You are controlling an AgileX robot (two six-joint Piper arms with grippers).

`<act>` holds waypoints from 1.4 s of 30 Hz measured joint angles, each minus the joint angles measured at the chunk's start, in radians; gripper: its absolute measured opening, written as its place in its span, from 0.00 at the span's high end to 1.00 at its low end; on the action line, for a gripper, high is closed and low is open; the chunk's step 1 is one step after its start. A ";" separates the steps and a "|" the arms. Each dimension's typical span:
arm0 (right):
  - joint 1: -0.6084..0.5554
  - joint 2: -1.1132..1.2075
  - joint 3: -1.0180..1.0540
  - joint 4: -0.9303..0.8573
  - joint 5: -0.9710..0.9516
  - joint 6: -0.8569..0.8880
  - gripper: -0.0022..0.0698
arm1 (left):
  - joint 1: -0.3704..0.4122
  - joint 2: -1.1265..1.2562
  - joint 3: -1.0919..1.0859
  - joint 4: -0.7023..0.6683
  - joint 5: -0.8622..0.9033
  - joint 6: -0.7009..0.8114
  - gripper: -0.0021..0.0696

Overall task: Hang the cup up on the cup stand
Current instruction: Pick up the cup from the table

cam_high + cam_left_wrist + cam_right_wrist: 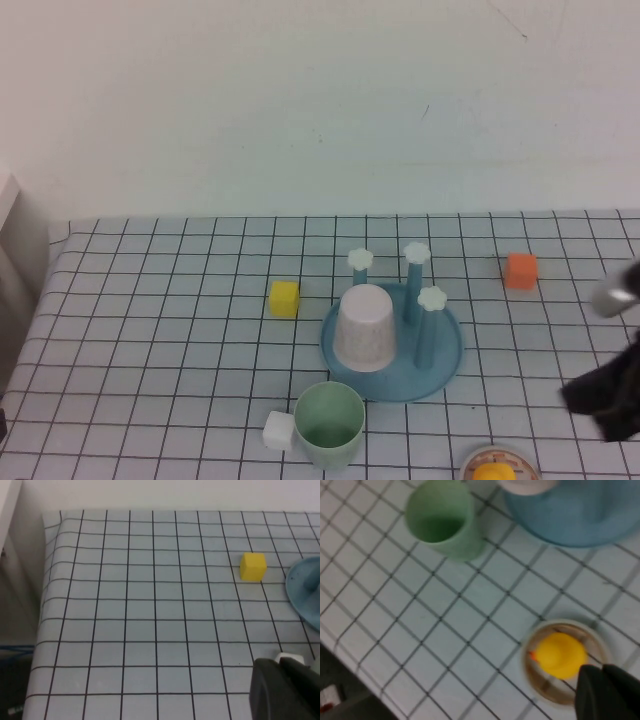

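Note:
The mint-green cup [328,425] stands upright, mouth up, near the table's front edge, just in front of the cup stand [440,365]. It also shows in the right wrist view [442,520]. The blue stand has three pegs with white flower caps [431,298]; a pale pink cup [364,328] sits upside down on its left part. My right gripper [600,395] hangs at the right edge, well right of the cup; its fingers [592,692] are together and hold nothing. My left gripper [278,670] is shut and empty, high at the front left, outside the high view.
A white cube [278,431] touches the cup's left side. A yellow cube [284,298] lies left of the stand, an orange cube [520,270] right of it. A yellow duck [492,470] in a round ring sits at the front right.

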State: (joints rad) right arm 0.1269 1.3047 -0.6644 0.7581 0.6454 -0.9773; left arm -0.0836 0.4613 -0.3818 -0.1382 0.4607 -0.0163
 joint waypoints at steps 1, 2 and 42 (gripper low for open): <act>0.027 0.033 -0.011 0.023 -0.009 -0.021 0.97 | 0.000 0.000 0.000 0.000 -0.005 -0.004 0.97; 0.067 0.073 -0.024 0.045 -0.021 -0.037 0.97 | 0.000 0.000 0.000 0.000 -0.008 -0.009 0.97; 0.515 0.865 -0.615 -0.209 -0.228 0.527 0.45 | 0.000 0.000 0.039 -0.002 -0.042 -0.013 0.97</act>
State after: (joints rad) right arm 0.6422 2.1696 -1.2793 0.5491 0.4179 -0.4500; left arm -0.0836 0.4613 -0.3424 -0.1405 0.4186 -0.0297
